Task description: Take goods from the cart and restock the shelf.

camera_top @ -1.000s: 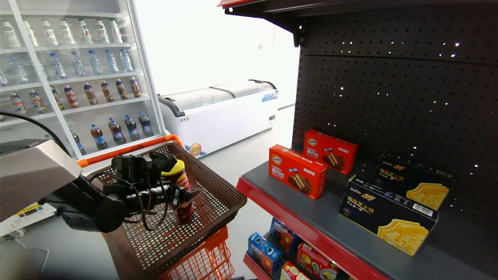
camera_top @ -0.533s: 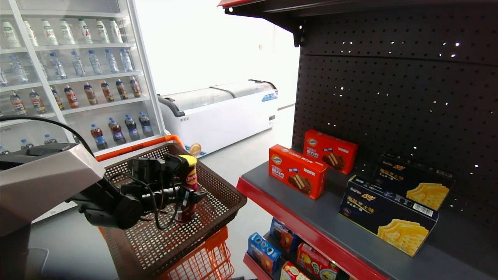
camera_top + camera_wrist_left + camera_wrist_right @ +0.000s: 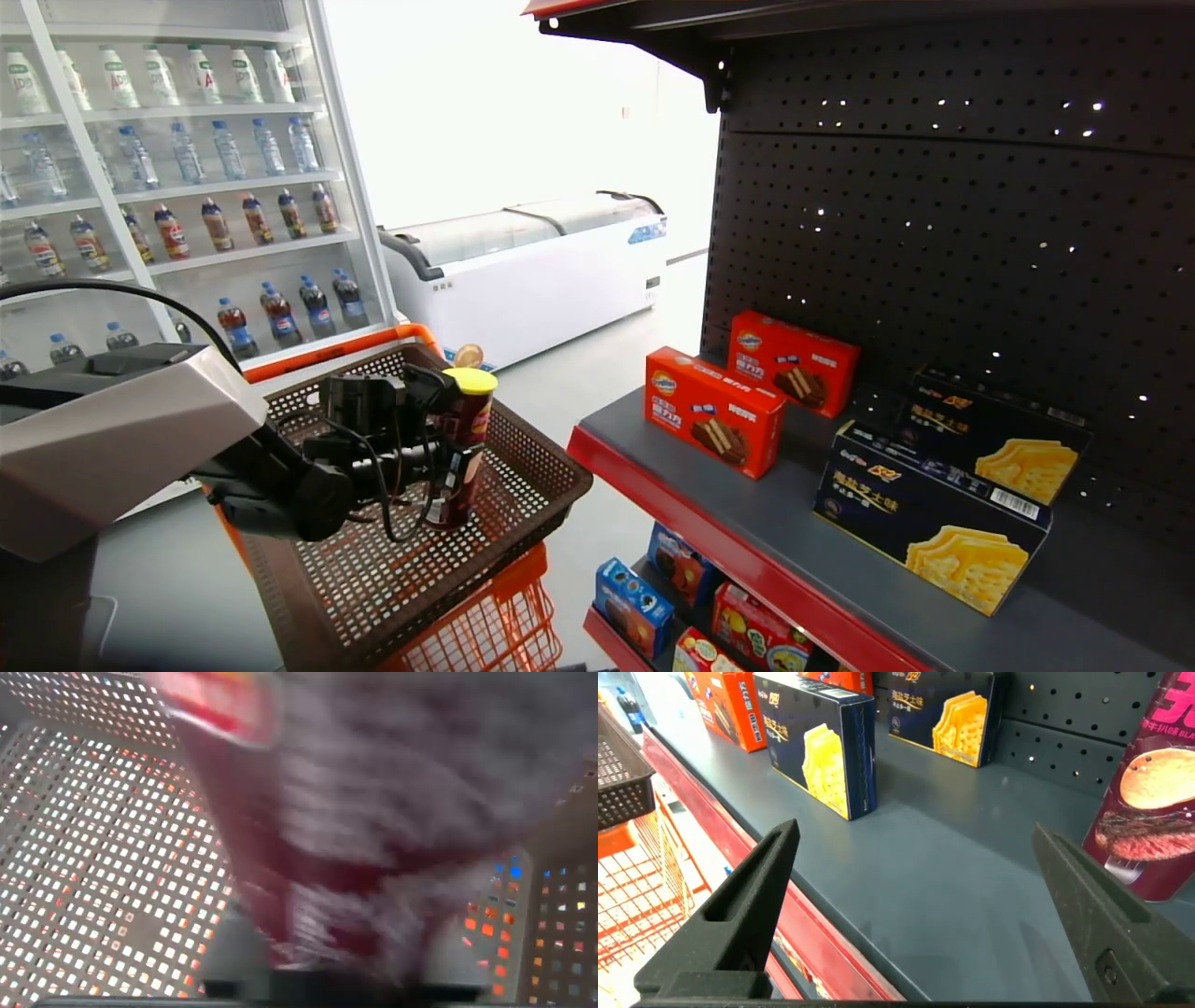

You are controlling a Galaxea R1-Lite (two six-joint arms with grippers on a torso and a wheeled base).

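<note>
- Maroon with a yellow lid, the crisp can (image 3: 457, 504) sits clamped in my left gripper (image 3: 448, 425) in the head view. One finger is on each side of its middle.
- The can stands close to upright above the brown cart basket (image 3: 546, 485), near the corner of it that faces the shelf (image 3: 803, 523). I cannot tell whether its base is clear of the mesh floor.
- On the shelf's grey deck two red boxes (image 3: 714, 411) stand at the far end and two navy boxes (image 3: 934, 523) nearer. The can is well apart from all of them – across the gap between cart and shelf.
- From my left wrist the can is a maroon blur, right up against the camera and running out from between my jaws. The pale grid of the basket mesh lies behind it on either side.
- That view is too smeared to show where my pads touch the can.
- From my right wrist, my right gripper (image 3: 920, 919) hangs over the front part of the grey deck with its two black fingers (image 3: 747, 905) spread wide, nothing between them.
- Past the fingers a navy box stands near the front edge, another sits back against the pegboard, and the red boxes lie beyond.
- A second can (image 3: 1148, 812) – maroon, upright – stands on the deck near one finger, not touching it.
- The cart's orange wire basket (image 3: 635, 905) shows below the shelf's red lip.
</note>
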